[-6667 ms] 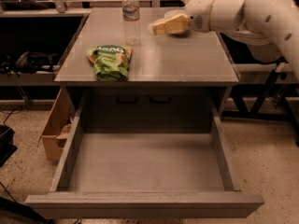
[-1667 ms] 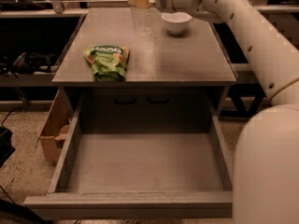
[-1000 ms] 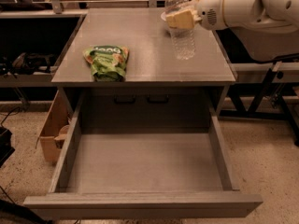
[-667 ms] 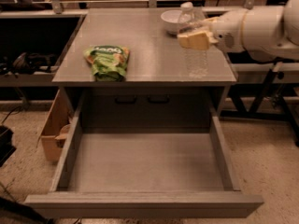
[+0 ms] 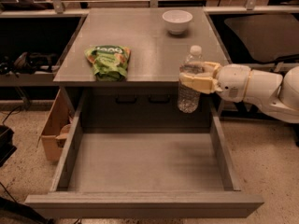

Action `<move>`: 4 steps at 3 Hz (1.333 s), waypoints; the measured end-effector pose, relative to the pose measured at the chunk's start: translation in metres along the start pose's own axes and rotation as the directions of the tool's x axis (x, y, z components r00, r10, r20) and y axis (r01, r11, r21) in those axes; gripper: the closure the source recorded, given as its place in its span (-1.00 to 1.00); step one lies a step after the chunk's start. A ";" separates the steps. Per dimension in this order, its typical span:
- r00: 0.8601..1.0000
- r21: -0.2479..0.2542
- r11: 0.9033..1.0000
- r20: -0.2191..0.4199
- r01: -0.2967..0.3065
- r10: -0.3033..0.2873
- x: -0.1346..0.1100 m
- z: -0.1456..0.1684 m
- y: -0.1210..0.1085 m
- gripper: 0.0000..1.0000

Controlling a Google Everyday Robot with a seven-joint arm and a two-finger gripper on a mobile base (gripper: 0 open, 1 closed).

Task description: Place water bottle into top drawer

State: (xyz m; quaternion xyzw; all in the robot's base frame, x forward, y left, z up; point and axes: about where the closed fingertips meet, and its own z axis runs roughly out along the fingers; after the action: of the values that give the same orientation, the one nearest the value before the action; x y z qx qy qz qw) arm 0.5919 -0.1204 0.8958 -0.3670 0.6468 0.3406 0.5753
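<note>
My gripper (image 5: pixel 196 78) reaches in from the right and is shut on the water bottle (image 5: pixel 189 94), a clear ribbed bottle with a white cap. It holds the bottle upright in the air, past the front edge of the cabinet top and over the back right part of the top drawer (image 5: pixel 140 164). The drawer is pulled fully out; its flat grey floor is bare.
A green snack bag (image 5: pixel 108 62) lies on the cabinet top (image 5: pixel 145 36) at the left front. A white bowl (image 5: pixel 177 20) stands at the back right. A cardboard box (image 5: pixel 52 127) sits on the floor left of the cabinet. My white arm (image 5: pixel 261 90) extends to the right.
My gripper took the bottle from the back of the cabinet top, carried it right and forward, and now holds it lower, over the open drawer.
</note>
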 end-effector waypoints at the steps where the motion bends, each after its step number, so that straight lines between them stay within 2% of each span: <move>1: 0.992 -0.124 0.991 0.120 0.056 -0.041 0.037 0.023 0.017 1.00; 2: 0.988 -0.131 0.988 0.137 0.083 -0.065 0.049 0.027 0.017 1.00; 3: 0.989 -0.132 0.988 0.136 0.081 -0.063 0.047 0.027 0.018 1.00; 4: 0.992 -0.179 0.981 0.111 0.071 -0.051 0.059 0.049 0.037 1.00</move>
State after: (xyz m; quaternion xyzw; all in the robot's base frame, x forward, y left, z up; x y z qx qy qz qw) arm 0.5804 -0.0642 0.8326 -0.4192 0.5698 0.3997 0.5830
